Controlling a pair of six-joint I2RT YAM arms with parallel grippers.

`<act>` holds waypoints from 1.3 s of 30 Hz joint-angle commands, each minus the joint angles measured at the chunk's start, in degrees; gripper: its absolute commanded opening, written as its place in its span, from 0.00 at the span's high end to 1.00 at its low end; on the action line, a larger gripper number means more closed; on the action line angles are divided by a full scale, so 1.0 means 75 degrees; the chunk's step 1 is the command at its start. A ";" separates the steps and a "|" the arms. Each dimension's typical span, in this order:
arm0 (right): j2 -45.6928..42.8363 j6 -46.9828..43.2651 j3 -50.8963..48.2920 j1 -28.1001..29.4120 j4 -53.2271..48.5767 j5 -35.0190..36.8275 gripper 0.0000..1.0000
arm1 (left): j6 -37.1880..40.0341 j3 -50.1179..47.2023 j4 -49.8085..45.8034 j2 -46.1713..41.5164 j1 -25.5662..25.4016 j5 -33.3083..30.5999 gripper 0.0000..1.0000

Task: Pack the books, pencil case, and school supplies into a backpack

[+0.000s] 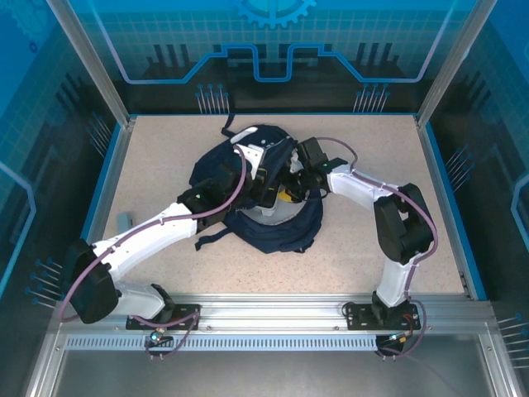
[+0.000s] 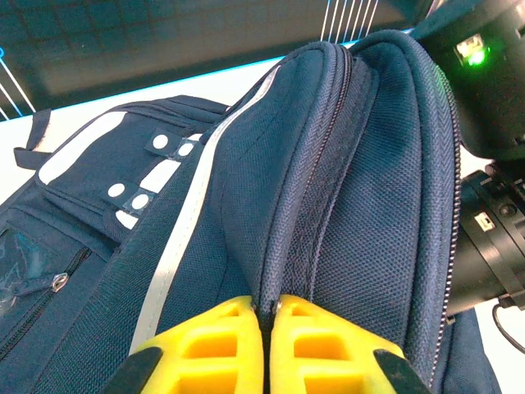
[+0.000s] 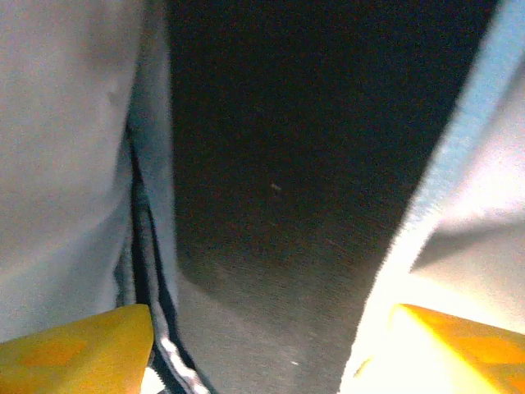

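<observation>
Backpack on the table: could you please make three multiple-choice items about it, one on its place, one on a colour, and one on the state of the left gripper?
1. Where does the backpack lie on the table?
A. Near the middle
B. In the near right corner
C. Against the left edge

2. What colour is the stripe on it?
A. Red
B. White
C. Green

3. How is the left gripper?
A. Wide open above the table
B. Shut on a yellow book
C. Shut on the backpack's fabric by the zipper

Answers:
1 A: the top view shows bare table on every side of it.
2 B: the left wrist view shows a white band on navy fabric.
3 C: its yellow fingers meet with the fabric pinched between them.
</observation>
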 commanded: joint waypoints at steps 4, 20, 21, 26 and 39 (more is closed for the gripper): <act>0.0042 0.0489 -0.0458 0.0085 0.0600 -0.0066 0.45 | -0.0110 0.0635 0.1287 -0.0018 -0.0065 0.0034 1.00; 0.1235 0.2527 0.0079 0.0535 0.3791 0.0783 0.63 | -0.0300 0.0929 0.1149 0.0459 -0.0066 0.0031 1.00; 0.1373 0.2633 0.0149 0.0541 0.3972 0.0813 0.64 | -0.0294 0.0952 0.1137 0.0484 -0.0071 0.0045 1.00; 0.2152 0.2626 0.0933 0.0537 0.4312 0.0404 0.68 | -0.0428 0.1000 0.1148 0.0600 0.0002 0.0124 1.00; -0.0030 0.1782 -0.1114 -0.0257 0.3509 0.0099 0.35 | -0.0726 0.0731 0.1223 0.0872 0.0384 0.0984 1.00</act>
